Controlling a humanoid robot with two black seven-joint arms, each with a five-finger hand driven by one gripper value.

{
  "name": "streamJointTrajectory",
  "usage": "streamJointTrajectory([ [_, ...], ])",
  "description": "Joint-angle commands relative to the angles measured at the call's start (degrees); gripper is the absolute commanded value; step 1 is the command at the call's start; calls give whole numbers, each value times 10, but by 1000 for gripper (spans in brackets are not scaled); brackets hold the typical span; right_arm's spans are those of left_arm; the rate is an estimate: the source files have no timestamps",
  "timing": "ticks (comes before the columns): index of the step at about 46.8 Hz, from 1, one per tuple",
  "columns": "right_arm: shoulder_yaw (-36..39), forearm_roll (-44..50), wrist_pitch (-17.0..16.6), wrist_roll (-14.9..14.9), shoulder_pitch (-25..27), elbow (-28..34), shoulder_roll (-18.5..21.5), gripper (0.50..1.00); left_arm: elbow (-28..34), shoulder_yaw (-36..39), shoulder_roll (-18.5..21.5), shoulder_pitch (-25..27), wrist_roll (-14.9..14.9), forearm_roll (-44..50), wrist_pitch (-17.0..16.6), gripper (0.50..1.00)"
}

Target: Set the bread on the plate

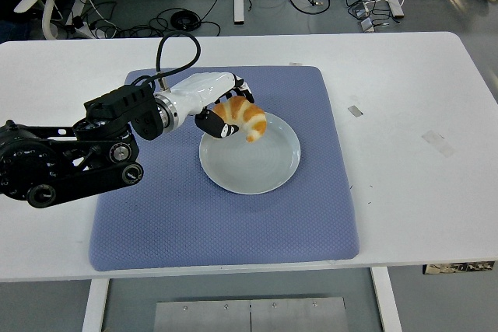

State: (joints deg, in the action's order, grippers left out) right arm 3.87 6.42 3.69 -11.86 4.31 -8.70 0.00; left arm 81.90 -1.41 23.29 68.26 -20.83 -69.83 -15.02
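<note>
My left hand (pixel 229 114) is shut on the bread, a golden croissant (pixel 244 118). It holds the croissant over the upper left part of the pale round plate (pixel 253 165). The plate lies in the middle of the blue mat (pixel 226 215). I cannot tell whether the croissant touches the plate. The left arm (pixel 85 153) reaches in from the left edge across the mat. The right arm is out of view.
The white table (pixel 412 114) carries small tape marks at the right (pixel 355 110) (pixel 437 142). Cables, table legs and a chair base lie on the floor beyond the far edge.
</note>
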Motion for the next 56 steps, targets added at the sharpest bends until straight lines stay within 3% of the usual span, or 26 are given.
streamJointTrajectory([
  [1,0,0,0,0,0,0,0,1000,-1,13,-1,-3,0,-4,0,611],
  [19,0,0,0,0,0,0,0,1000,-3,23,-9,-17,0,-7,-2,616],
  [23,0,0,0,0,0,0,0,1000,-3,23,-9,-17,0,-7,-2,649],
  [30,0,0,0,0,0,0,0,1000,-3,23,-11,-17,1,-7,-2,813],
  [38,0,0,0,0,0,0,0,1000,-3,22,-17,-18,4,-7,0,910],
  [44,0,0,0,0,0,0,0,1000,-3,23,-17,-22,4,-7,1,934],
  [56,0,0,0,0,0,0,0,1000,-3,-18,-8,-17,4,20,-2,933],
])
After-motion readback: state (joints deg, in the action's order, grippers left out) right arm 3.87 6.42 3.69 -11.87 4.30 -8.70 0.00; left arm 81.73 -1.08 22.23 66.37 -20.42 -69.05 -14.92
